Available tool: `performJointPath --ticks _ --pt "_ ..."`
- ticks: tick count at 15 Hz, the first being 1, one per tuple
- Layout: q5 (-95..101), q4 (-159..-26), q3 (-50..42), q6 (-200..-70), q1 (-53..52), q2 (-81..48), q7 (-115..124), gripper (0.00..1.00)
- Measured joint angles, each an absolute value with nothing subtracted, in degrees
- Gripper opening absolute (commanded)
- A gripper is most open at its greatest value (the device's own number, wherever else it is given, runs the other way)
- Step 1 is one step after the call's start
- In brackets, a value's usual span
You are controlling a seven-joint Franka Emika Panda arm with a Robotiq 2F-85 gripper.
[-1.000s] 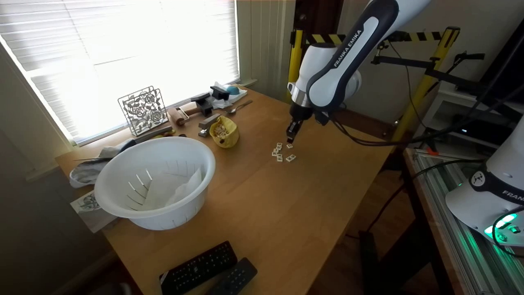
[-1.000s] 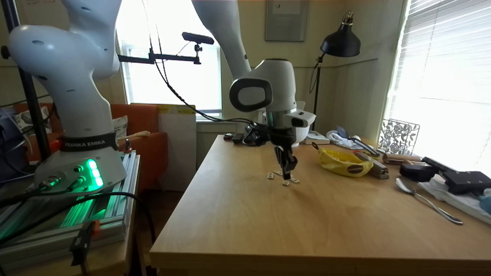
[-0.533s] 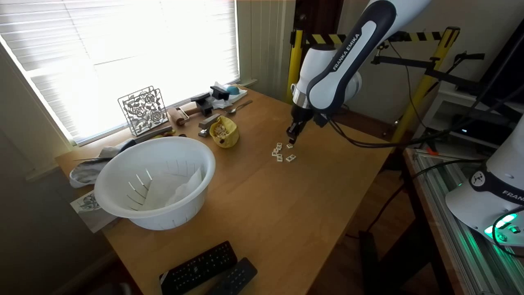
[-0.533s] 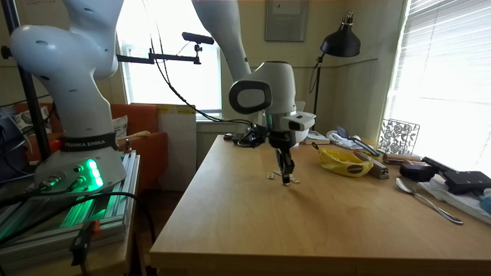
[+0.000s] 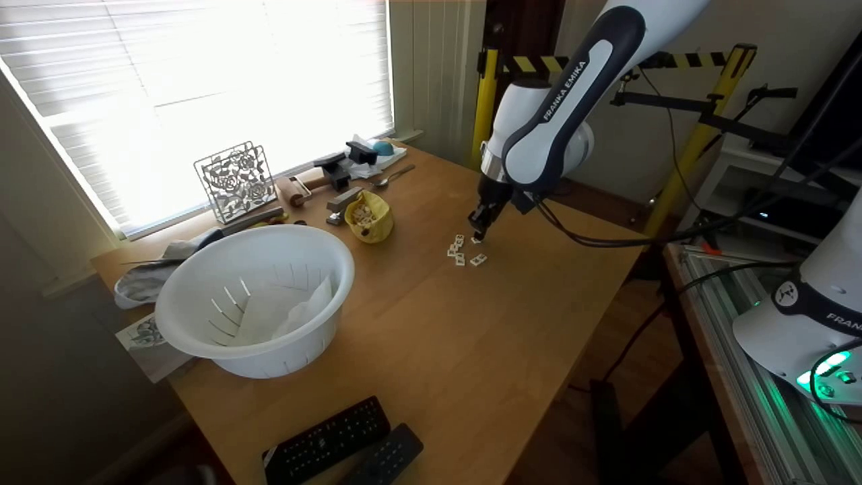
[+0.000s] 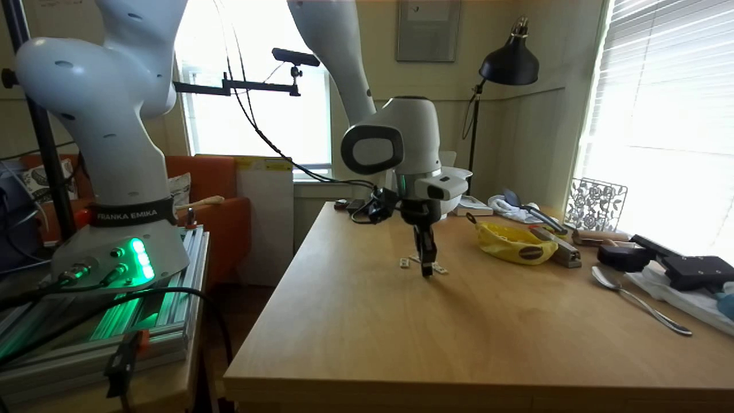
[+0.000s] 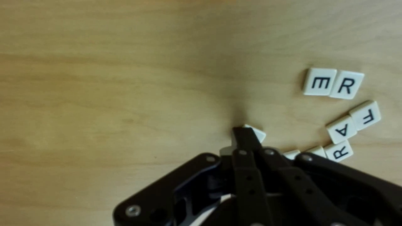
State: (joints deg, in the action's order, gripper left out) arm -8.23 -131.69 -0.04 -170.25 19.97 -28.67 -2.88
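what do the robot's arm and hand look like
The arm is rounded and white with dark trim and FRANKA EMIKA lettering; green lights glow on its base. Black cables hang from the wrist. The hand is black, with exposed screws.

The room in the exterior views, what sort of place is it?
Probably a room in a home set up for robot work, judging by the orange seat, the black lamp and the striped barrier tape.

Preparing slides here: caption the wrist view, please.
Robot's black hand at a partly hidden white tile, with tiles lettered E, R, F, A and R nearby.
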Motion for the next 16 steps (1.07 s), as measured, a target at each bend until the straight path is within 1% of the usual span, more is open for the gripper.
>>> performJointPath --ticks 7,16 --pt "-4.9 -131.7 0.7 -170.1 20.2 -28.6 -13.1 0.00" --pt "-1.5 -131.9 9.9 -167.3 29.4 -28.5 -37.9 0.00"
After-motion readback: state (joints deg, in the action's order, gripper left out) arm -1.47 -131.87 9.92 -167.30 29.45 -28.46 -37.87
